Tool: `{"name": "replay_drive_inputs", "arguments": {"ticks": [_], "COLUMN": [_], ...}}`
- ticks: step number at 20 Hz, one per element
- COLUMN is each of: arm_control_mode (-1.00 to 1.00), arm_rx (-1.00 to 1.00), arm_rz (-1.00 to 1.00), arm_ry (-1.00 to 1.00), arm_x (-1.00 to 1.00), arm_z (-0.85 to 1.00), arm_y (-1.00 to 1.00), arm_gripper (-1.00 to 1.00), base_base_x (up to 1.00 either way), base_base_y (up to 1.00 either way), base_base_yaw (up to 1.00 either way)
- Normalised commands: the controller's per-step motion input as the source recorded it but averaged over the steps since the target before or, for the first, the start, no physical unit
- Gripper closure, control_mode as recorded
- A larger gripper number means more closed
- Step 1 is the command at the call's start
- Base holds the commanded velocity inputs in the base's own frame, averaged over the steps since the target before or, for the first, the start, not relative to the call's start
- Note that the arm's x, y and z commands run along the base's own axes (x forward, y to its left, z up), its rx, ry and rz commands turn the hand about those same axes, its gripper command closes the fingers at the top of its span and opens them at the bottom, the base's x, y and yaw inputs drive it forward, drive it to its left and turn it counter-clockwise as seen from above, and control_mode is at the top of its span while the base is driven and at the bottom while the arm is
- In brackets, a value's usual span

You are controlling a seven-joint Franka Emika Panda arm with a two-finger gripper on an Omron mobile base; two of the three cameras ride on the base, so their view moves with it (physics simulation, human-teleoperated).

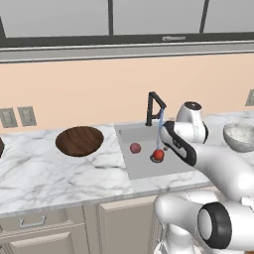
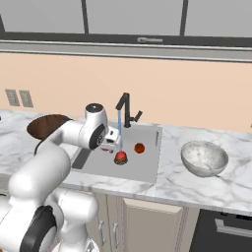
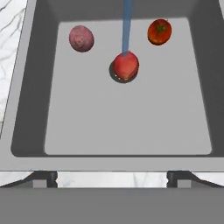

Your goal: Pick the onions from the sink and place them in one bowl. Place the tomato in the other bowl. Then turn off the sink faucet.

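Hovering above the sink (image 3: 26, 87), the end effector (image 3: 112, 177) is held spread and empty; the red onion (image 3: 126, 65), centred under the water stream (image 3: 127, 26), could be nudged aside, spoiling the grasp.

Water is streaming from the black faucet (image 1: 155, 106) straight onto the red onion (image 1: 158, 155) sitting in the sink (image 1: 130, 171), the mauve onion (image 1: 135, 148) lying just left of it. The wooden bowl (image 1: 79, 141) is sitting on the marble counter (image 1: 44, 173) left, the pale bowl (image 1: 240, 137) right, behind the white arm (image 1: 208, 158).
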Motion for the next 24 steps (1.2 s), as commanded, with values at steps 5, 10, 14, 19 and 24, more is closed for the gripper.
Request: {"name": "replay_drive_inputs", "arguments": {"ticks": [5, 10, 14, 19, 24], "arm_control_mode": [-1.0, -1.0, -1.0, -1.0, -1.0], "arm_rx": [0.0, 0.0, 0.0, 0.0, 0.0], "arm_rz": [-0.02, -0.01, 0.0, 0.0, -0.02], "arm_ry": [-0.04, 0.0, 0.0, 0.0, 0.0], "arm_x": [0.26, 0.31, 0.28, 0.28, 0.3], "arm_z": [-0.42, -0.35, -0.27, -0.21, -0.17], "arm_y": [-0.17, -0.03, -0.01, -0.02, 0.0], "arm_gripper": [-1.0, -1.0, -1.0, -1.0, -1.0], "base_base_x": [0.0, 0.0, 0.0, 0.0, 0.0], "base_base_y": [0.0, 0.0, 0.0, 0.0, 0.0], "base_base_yaw": [0.0, 0.0, 0.0, 0.0, 0.0]}}
